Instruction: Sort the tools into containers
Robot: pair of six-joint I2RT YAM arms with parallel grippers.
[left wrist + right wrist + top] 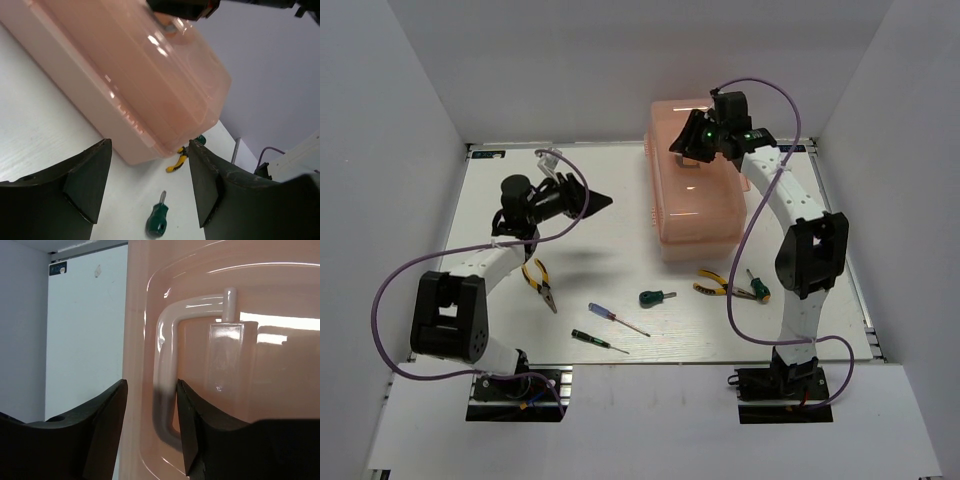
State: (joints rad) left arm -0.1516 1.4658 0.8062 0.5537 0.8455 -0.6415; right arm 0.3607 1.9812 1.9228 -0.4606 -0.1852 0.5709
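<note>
My right end effector (151,385) hung open astride the lid handle (165,340) of the closed toolbox (695,200) at the bench's (610,265) far side. It looked like stiff, slick, light plastic, best lifted by that handle. My left end effector (150,145) hovered open and empty.

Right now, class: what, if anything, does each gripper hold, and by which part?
Nothing. The left gripper hangs open; the right gripper, jaws open, straddles the lid handle without clamping it.

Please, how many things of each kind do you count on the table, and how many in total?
Pliers: 2
Thin screwdrivers: 2
Stubby green drivers: 2
Pink toolbox: 1
Total: 7
</note>
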